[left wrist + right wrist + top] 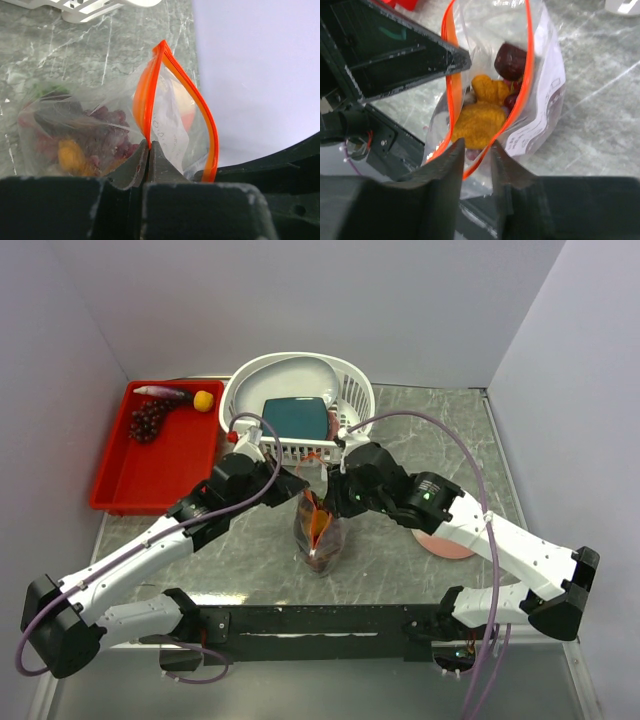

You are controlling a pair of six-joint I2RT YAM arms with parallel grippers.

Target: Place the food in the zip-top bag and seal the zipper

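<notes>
Limp, light clear plastic bag (322,532) is pinched at its seemingly stiffer red-orange zipper strip (140,100) by the left gripper (149,148); right gripper (477,146) is held parted.

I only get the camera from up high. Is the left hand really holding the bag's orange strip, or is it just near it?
Observer: It is really holding it. The left wrist view shows the left hand pinched shut on the zipper, on one side of the open mouth.
Kid: And the right hand?
Observer: Its own camera shows the right hand with jaws apart. The strip passes between them, and it isn't squeezed.
Kid: What's inside the bag?
Observer: Looking down the mouth of the bag from the right wrist, there is lumpy orange-yellow food and a dark grape.
</notes>
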